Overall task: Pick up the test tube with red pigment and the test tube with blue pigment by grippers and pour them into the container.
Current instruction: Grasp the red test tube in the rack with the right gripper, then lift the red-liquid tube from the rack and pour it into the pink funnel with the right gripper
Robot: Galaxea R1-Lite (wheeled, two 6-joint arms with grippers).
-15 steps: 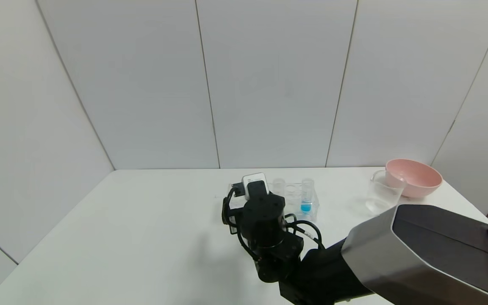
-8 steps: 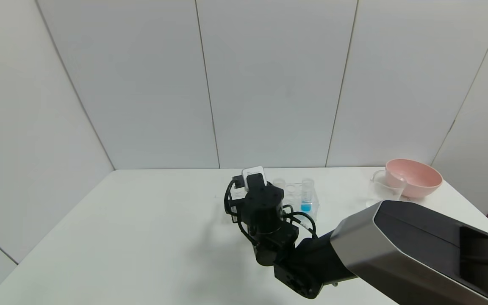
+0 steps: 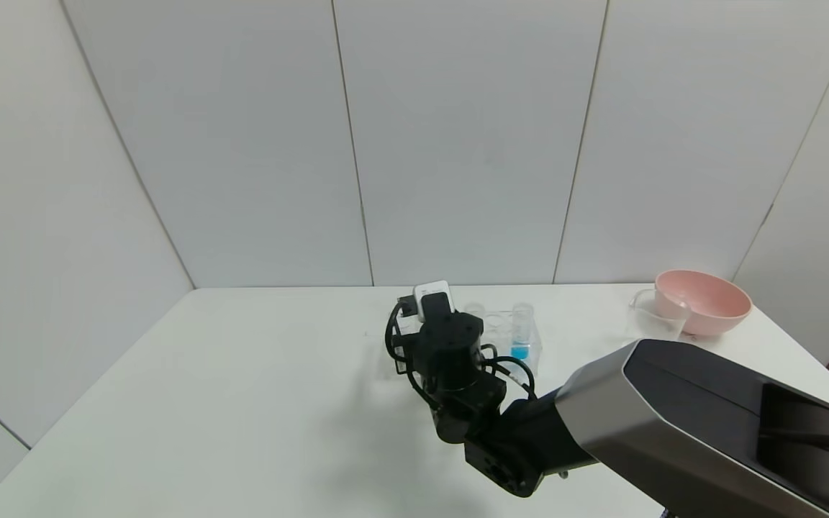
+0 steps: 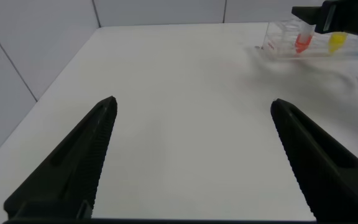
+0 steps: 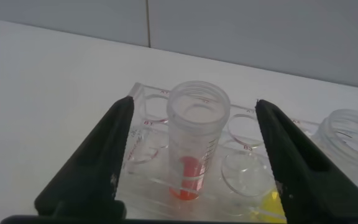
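Note:
The test tube with red pigment (image 5: pixel 194 146) stands upright in the clear rack (image 5: pixel 145 102), red liquid at its bottom. My right gripper (image 5: pixel 194 104) is open around it, one finger (image 5: pixel 98 168) on each side with a gap to the tube. In the head view the right wrist (image 3: pixel 450 352) covers the rack's left end and hides that tube. The test tube with blue pigment (image 3: pixel 521 337) stands at the rack's right end. The container (image 3: pixel 653 316), a clear beaker, stands at the far right. My left gripper (image 4: pixel 192 104) hangs open over bare table, far from the rack (image 4: pixel 284 46).
A pink bowl (image 3: pixel 704 301) sits just behind the beaker. A tube with yellow liquid (image 5: pixel 272 204) stands in the rack beside the red one. The right arm's grey casing (image 3: pixel 709 424) fills the lower right of the head view.
My right arm has reached forward toward the rack's left end. The tubes, beaker and bowl have stayed where they were.

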